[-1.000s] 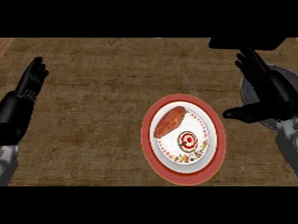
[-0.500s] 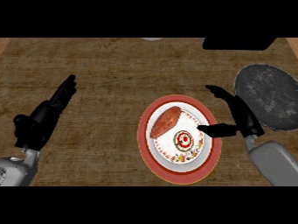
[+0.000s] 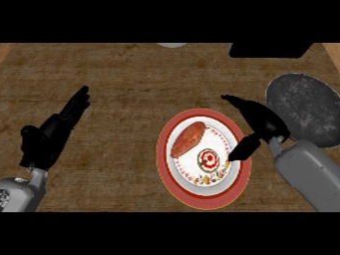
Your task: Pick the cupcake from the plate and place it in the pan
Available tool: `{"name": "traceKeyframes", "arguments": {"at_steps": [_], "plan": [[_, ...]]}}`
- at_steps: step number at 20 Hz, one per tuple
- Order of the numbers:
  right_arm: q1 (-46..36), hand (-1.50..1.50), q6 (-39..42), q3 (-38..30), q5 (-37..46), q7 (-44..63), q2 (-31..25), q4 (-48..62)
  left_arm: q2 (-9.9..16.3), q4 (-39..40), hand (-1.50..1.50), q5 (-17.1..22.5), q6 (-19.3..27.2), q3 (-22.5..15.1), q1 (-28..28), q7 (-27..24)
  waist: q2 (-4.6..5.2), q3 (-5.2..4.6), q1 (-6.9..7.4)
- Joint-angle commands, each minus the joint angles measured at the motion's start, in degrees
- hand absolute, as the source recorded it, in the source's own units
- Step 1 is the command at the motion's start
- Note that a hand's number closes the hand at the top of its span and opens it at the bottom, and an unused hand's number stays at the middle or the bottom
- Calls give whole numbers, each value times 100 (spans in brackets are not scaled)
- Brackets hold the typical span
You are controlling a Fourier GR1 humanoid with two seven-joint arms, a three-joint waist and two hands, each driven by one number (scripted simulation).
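The cupcake (image 3: pixel 208 160) sits on the plate (image 3: pixel 174 182) beside a pastry (image 3: pixel 188 139), left of the pan (image 3: pixel 308 108). The right hand (image 3: pixel 257 125) hovers unclenched at the plate's edge; left hand (image 3: pixel 55 130) rests released. Likely soft, light: take its sides.

A brown bread roll (image 3: pixel 188 139) lay on the dish. The wooden counter (image 3: pixel 128 74) ran underneath. A pale round object (image 3: pixel 172 45) and a black block (image 3: pixel 269 49) sat at the far edge.

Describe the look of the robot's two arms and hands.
Both forearms are smooth light grey casings, rounded and bulky. Each ends in a black hand: the left hand and the right hand, with slender black fingers and a thumb. No cables show, but the left forearm has dark markings.
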Motion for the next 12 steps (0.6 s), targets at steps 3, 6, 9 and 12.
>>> {"name": "traceKeyframes", "arguments": {"at_steps": [3,6,9,12], "plan": [[-1164,-150,2051,411,-359,1437,108,282,-223,135,0,-242,95,-179,-93,-46,30,-10,90],[-1490,-150,2825,439,-751,1909,479,646,-164,46,0,-33,-17,36,-252,166,32,-1,81],[-1677,-150,3221,526,-989,2651,1096,896,-60,61,0,-124,-132,66,-107,0,22,1,66],[-1730,-150,3480,404,-1289,3361,1410,733,-333,51,0,-318,86,-61,38,37,-6,4,-29]]}}
